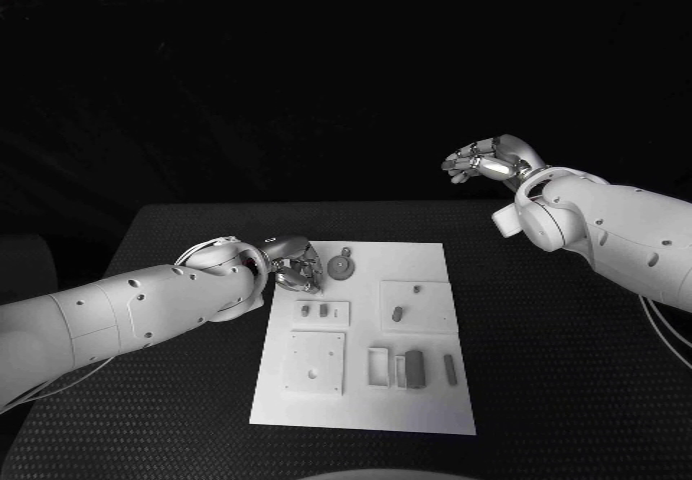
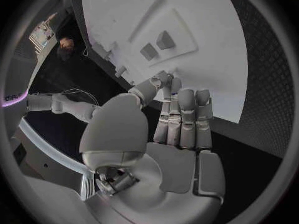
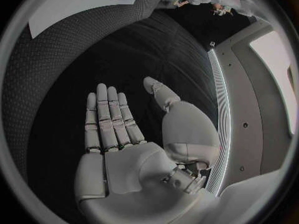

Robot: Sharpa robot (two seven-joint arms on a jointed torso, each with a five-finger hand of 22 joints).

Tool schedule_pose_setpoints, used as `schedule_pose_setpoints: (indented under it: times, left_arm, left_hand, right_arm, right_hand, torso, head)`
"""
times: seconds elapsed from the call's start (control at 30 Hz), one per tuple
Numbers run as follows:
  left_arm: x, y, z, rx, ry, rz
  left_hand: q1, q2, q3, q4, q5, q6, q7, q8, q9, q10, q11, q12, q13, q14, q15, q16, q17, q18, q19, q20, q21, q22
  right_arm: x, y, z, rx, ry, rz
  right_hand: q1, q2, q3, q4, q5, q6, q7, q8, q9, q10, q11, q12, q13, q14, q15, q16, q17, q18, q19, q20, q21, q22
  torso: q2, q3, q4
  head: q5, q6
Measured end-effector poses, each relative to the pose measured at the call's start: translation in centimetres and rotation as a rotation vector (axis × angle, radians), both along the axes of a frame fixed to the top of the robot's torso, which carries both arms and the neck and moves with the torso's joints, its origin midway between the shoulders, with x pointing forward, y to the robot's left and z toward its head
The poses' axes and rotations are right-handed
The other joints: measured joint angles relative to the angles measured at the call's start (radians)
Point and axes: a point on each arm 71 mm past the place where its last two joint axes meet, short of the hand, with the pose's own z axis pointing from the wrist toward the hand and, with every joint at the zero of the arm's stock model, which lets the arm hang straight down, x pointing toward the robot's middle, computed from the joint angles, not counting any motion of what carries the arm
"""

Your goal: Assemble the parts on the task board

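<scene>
The left hand (image 1: 293, 265) is held at the board's (image 1: 418, 255) far left corner, fingers together, a small part gripped; the right hand (image 1: 488, 160) is raised, spread. Parts (image 1: 415, 368) could be knocked if the hand is lowered blindly.

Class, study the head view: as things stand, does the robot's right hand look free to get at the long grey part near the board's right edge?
Probably yes. The right hand hangs open, holding nothing, beyond the table's far edge, and nothing lies between it and the long grey part. The left hand is at the task board's far left corner.
</scene>
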Motion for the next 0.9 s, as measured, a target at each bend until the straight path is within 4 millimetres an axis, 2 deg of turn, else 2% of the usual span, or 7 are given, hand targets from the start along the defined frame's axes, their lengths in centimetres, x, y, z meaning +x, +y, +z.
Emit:
schedule_pose_setpoints:
  times: [0.9]
  left_arm:
    - [0.40,-0.16,-0.30,0.022,0.009,-0.002]
  left_hand:
    - [0.002,0.007,0.002,-0.003,-0.002,0.004,0.001,-0.001,-0.001,0.006,-0.001,-0.004,-0.003,0.006,-0.002,0.005,-0.001,0.000,0.007,0.000,0.004,0.000]
  right_arm:
    - [-0.01,0.00,0.00,0.000,0.000,0.000]
  right_hand:
    - [0.000,0.000,0.000,0.000,0.000,0.000,0.000,0.000,-0.001,0.000,0.000,0.000,0.000,0.000,0.000,0.000,0.000,0.000,0.000,0.000,0.000,0.001]
  torso:
    - [0.000,-0.0008,0.0003]
  head:
    - [-0.003,-0.005]
